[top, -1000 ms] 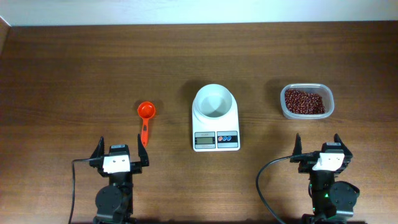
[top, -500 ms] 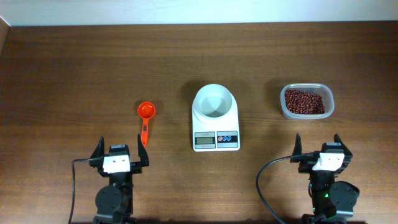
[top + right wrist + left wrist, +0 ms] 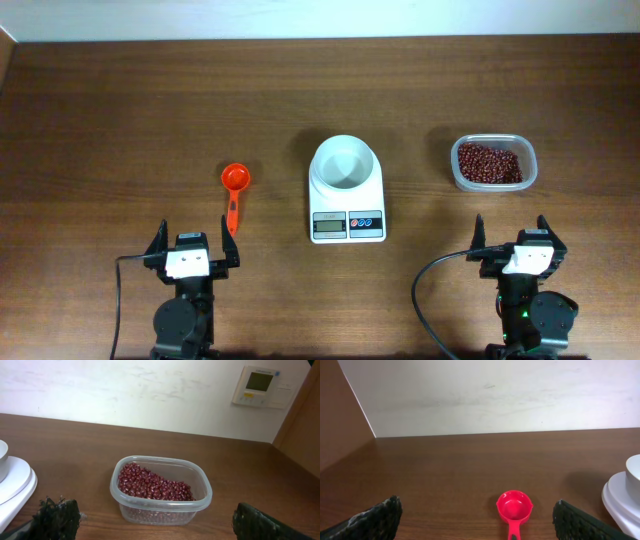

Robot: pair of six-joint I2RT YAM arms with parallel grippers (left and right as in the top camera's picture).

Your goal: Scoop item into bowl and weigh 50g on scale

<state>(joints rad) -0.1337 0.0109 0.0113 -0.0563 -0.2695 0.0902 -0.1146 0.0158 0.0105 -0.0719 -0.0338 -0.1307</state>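
A heap of dark reddish-brown beans (image 3: 489,163) lies in a clear plastic tub (image 3: 494,187) at the right; the beans also show in the right wrist view (image 3: 155,485). An empty white bowl (image 3: 345,165) stands on the white scale (image 3: 347,224) at the centre; the scale's edge shows in the left wrist view (image 3: 620,502). A red scoop (image 3: 234,183) lies left of the scale and shows in the left wrist view (image 3: 514,508). My left gripper (image 3: 193,243) is open and empty just near of the scoop's handle. My right gripper (image 3: 512,234) is open and empty, near of the tub.
The wooden table (image 3: 150,110) ends at a white wall along the far side. A wall thermostat (image 3: 261,385) hangs at the back right. A brown side panel (image 3: 340,430) stands at the far left.
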